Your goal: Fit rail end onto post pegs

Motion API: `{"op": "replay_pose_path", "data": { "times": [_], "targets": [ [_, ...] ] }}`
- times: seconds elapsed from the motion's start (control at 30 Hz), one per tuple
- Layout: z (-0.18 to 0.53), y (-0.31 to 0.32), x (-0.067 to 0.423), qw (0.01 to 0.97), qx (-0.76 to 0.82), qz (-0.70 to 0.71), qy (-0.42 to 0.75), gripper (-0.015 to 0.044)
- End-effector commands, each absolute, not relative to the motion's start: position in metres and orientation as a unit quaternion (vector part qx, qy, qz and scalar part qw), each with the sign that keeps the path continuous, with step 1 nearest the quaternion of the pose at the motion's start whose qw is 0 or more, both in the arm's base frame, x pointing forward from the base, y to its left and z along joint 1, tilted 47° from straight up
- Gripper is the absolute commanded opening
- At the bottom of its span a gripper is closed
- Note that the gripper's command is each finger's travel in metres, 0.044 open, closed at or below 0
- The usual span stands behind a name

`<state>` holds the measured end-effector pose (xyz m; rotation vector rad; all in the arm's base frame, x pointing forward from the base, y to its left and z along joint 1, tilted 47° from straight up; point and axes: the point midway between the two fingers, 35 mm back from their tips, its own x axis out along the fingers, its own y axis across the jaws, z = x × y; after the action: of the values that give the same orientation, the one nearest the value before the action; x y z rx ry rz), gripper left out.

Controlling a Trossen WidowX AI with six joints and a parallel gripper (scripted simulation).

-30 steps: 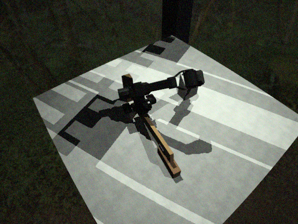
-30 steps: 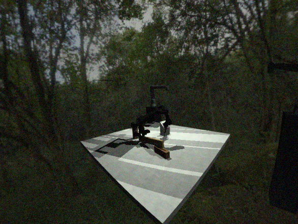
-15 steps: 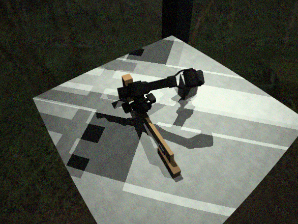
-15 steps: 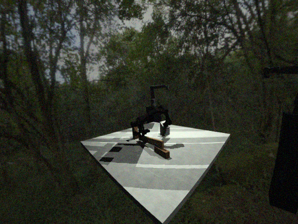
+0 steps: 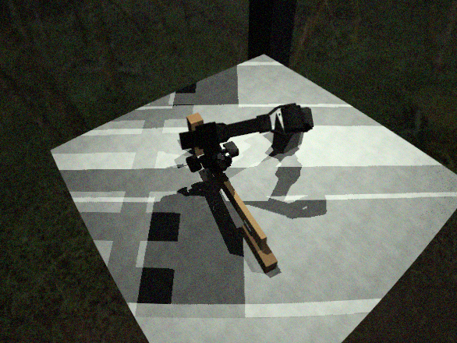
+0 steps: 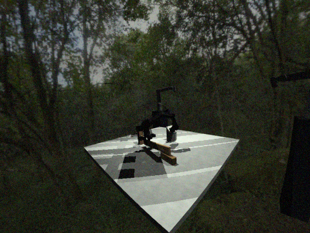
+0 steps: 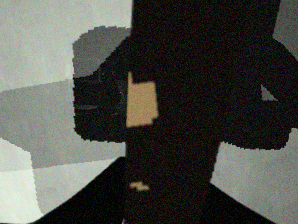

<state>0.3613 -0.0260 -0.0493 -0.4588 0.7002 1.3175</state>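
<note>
The gripper (image 5: 212, 165) is clenched on the near end of the rail (image 5: 249, 226), close to the post (image 5: 194, 121). In the top view the black arm (image 5: 246, 126) reaches across from its base (image 5: 290, 134) and bends down over that end, hiding the joint between rail and post, so I cannot tell whether the 2 pegs are in the holes or whether the rail end touches the post. The rail runs away from the post across the table (image 5: 351, 242) to the low block (image 5: 269, 260), where its far end sits. In the exterior view the rail (image 6: 161, 148) looks roughly level above the table (image 6: 185, 190), with the block (image 6: 169, 159) under its far end. The wrist view is mostly dark, with 1 tan patch of wood (image 7: 141, 106) lit between black shapes
</note>
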Motion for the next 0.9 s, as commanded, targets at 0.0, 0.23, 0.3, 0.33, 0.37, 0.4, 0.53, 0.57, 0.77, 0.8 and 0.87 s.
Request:
{"op": "replay_pose_path", "data": {
  "times": [0.0, 0.23, 0.3, 0.33, 0.37, 0.4, 0.53, 0.57, 0.77, 0.8, 0.87],
  "targets": [
    [-0.0447, -0.0315, 0.3637, 0.716, -0.207, 0.590, 0.312, 0.0000],
    [-0.0423, -0.0340, 0.3633, 0.716, -0.207, 0.590, 0.312, 0.0000],
    [-0.0416, -0.0347, 0.3632, 0.716, -0.207, 0.590, 0.312, 0.0000],
    [-0.0413, -0.0351, 0.3631, 0.716, -0.207, 0.590, 0.312, 0.0000],
    [-0.0409, -0.0354, 0.3630, 0.716, -0.207, 0.590, 0.312, 0.0000],
    [-0.0406, -0.0358, 0.3630, 0.716, -0.207, 0.589, 0.312, 0.0000],
    [-0.0392, -0.0372, 0.3627, 0.716, -0.208, 0.589, 0.312, 0.0000],
    [-0.0389, -0.0376, 0.3626, 0.716, -0.208, 0.589, 0.312, 0.0000],
    [-0.0368, -0.0398, 0.3622, 0.716, -0.208, 0.589, 0.312, 0.0000],
    [-0.0365, -0.0401, 0.3621, 0.716, -0.208, 0.589, 0.312, 0.0000],
    [-0.0358, -0.0408, 0.3620, 0.716, -0.208, 0.589, 0.312, 0.0000]
  ]
}}
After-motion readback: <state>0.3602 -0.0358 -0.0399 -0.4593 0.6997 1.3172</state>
